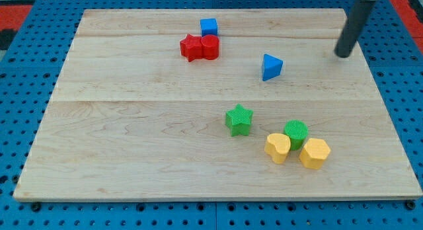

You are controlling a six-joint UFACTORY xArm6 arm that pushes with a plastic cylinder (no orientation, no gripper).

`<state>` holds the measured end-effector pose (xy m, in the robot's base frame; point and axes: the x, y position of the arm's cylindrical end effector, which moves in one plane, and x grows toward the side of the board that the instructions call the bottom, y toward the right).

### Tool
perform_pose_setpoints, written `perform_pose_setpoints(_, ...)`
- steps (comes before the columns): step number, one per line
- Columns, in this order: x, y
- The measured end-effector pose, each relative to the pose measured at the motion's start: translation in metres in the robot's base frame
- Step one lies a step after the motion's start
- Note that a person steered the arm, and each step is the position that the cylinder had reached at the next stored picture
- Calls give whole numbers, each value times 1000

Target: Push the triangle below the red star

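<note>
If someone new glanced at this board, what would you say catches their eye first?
Probably the dark rod at the view's top right, my tip resting clear of every block. Next, the lone blue triangle to its left, and the red star pressed against a red block near the top, a blue cube just behind.

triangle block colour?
Blue: the triangle shows clearly in the camera view, right of the red star.

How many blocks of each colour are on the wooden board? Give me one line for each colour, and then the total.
Red: 2, the red star and the red cylinder
Blue: 2, the blue cube and the blue triangle
Green: 2, the green star and the green cylinder
Yellow: 2, the yellow heart and the yellow hexagon
Total: 8
</note>
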<state>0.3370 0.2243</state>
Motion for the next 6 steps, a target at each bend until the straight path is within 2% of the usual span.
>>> perform_pose_setpoints(1, 3, -25)
perform_pose_setpoints(2, 40, -58)
perform_pose_setpoints(4, -18, -239)
perform_pose_setpoints(5, -9, -197)
perform_pose_setpoints(6, 12, -121)
